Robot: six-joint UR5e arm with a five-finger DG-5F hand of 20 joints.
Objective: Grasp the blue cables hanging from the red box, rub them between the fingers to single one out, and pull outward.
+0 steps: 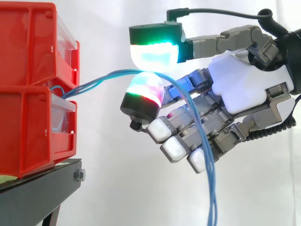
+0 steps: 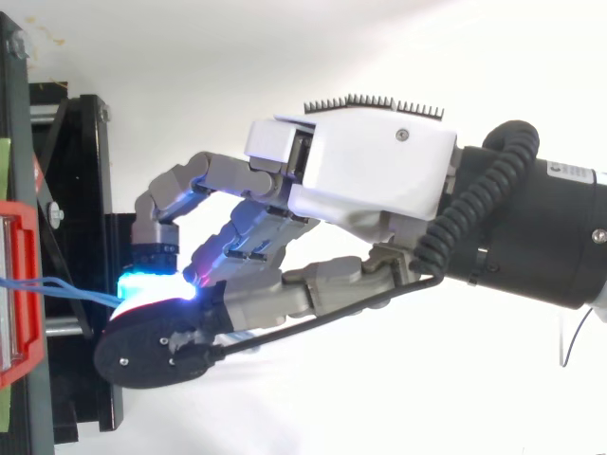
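Pinching the thin blue cables (image 1: pixel 103 77) between two thick, rounded pads, the robot's hand (image 1: pixel 249 80) of grey jointed metal links and a smooth white palm shell is closed on them. The upper pad (image 1: pixel 155 54) glows green, cyan and white; the lower pad (image 1: pixel 146 89) glows red and green. The glossy strands leave the clear front of the lower boxy red plastic bin (image 1: pixel 23 132), run as a slightly spread bundle to the pinch, then drape over the other curled fingers (image 1: pixel 160 129) and hang down loose past them. An upper red plastic bin (image 1: pixel 28 42) of the same ribbed shape sits stacked on the first, both on a flat black metal stand (image 1: pixel 37 197). A plain white curtain (image 1: pixel 141 197) hangs behind.
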